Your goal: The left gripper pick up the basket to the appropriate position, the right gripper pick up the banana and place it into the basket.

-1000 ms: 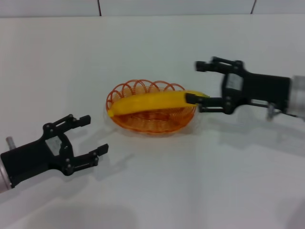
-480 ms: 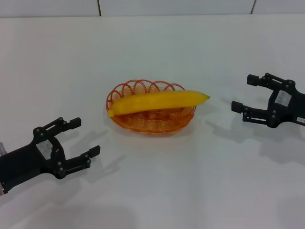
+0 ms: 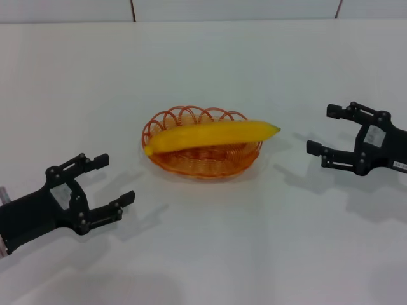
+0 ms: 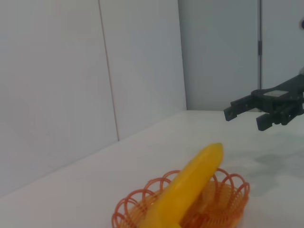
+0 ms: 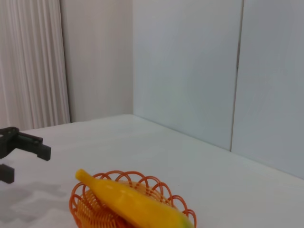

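The yellow banana [image 3: 210, 135] lies across the orange wire basket [image 3: 191, 164] at the table's middle, its tip reaching past the basket's right rim. My left gripper [image 3: 111, 180] is open and empty, low at the front left, apart from the basket. My right gripper [image 3: 322, 129] is open and empty, to the right of the basket, clear of the banana's tip. The left wrist view shows the banana [image 4: 187, 191], the basket [image 4: 228, 187] and the right gripper [image 4: 251, 114] farther off. The right wrist view shows the banana [image 5: 133, 204], the basket [image 5: 80, 204] and the left gripper [image 5: 21, 156].
The white table [image 3: 210, 254] spreads around the basket. A white panelled wall [image 3: 235, 9] runs along its far edge.
My right gripper let go of the banana's tip and drew back to the right, then held nearly still. My left gripper stayed nearly still at the front left. The banana stayed in the basket.
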